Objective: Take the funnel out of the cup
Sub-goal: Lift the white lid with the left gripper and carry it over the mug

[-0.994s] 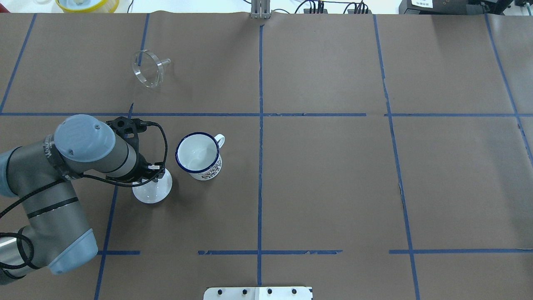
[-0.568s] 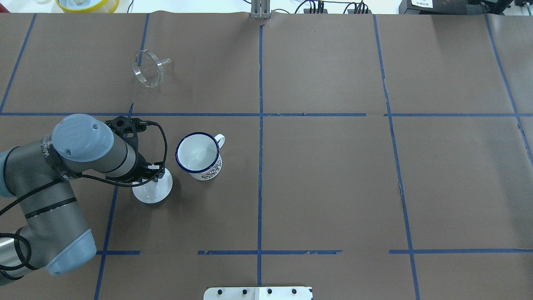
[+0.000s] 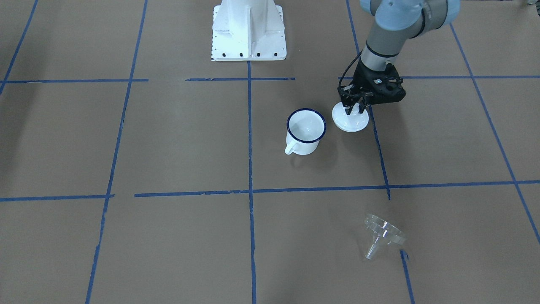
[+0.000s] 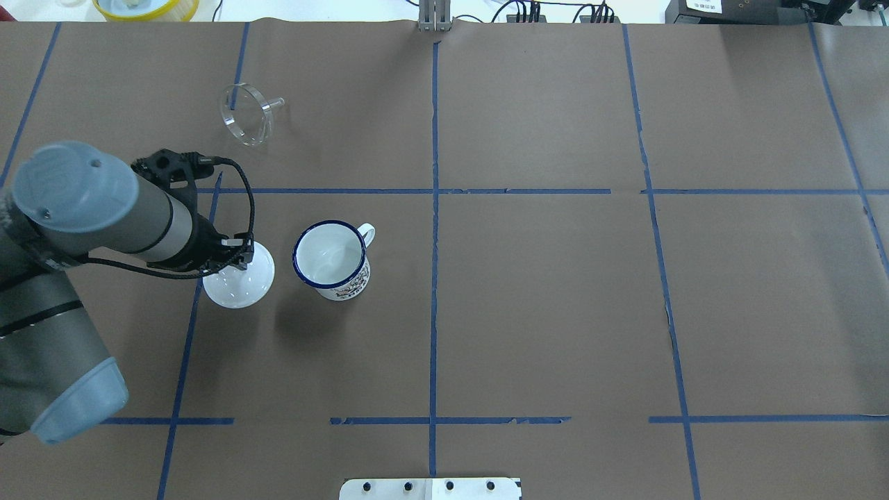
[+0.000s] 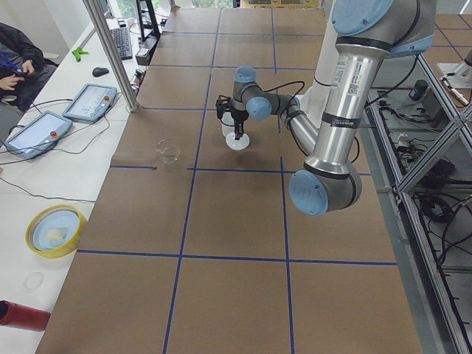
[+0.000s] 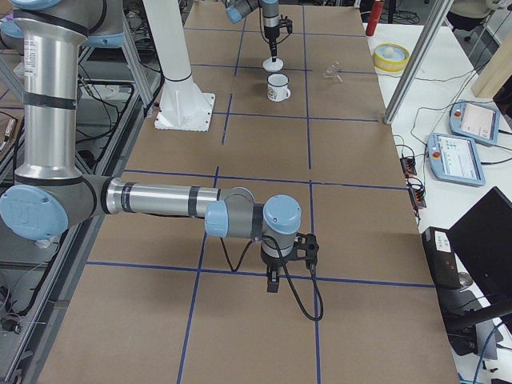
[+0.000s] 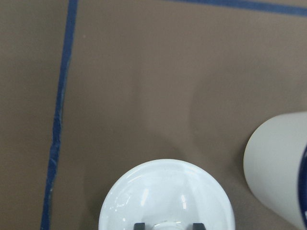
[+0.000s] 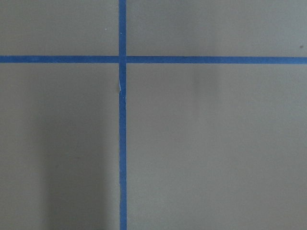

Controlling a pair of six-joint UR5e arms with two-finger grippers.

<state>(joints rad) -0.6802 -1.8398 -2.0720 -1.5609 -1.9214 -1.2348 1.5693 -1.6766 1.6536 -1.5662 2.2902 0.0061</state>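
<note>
Brown paper covers the whole table (image 4: 555,312), split into big squares by blue tape lines (image 4: 434,278), so it's a pretty plain setup. First thing to note: the funnel (image 4: 246,123) is already out of the cup (image 4: 331,257). It's lying on its side on the paper, spout pointing sideways, in the square on the operators' side of a tape line and well apart from the cup. The cup itself stands upright with nothing in it, dark blue rim up, handle turned away from the robot, and some kind of print low on its side. Just beside it is a round white lid (image 4: 239,285), and that's what the left gripper (image 3: 356,109) has hold of. In the left wrist view you can see the two dark fingers (image 7: 139,226) pinched in on either side of the lid's knob (image 7: 166,224) at the bottom edge, with the cup's white wall poking in from the right. The lid looks like it hangs a bit above the paper, since its shadow falls off to one side in the overhead shot. The right gripper (image 6: 273,282) is way off at the other end of the table, pointing down over a tape crossing. It only shows in the side view, and its own wrist camera sees just paper and tape, so I can't tell whether it's spread or pinched together.
</note>
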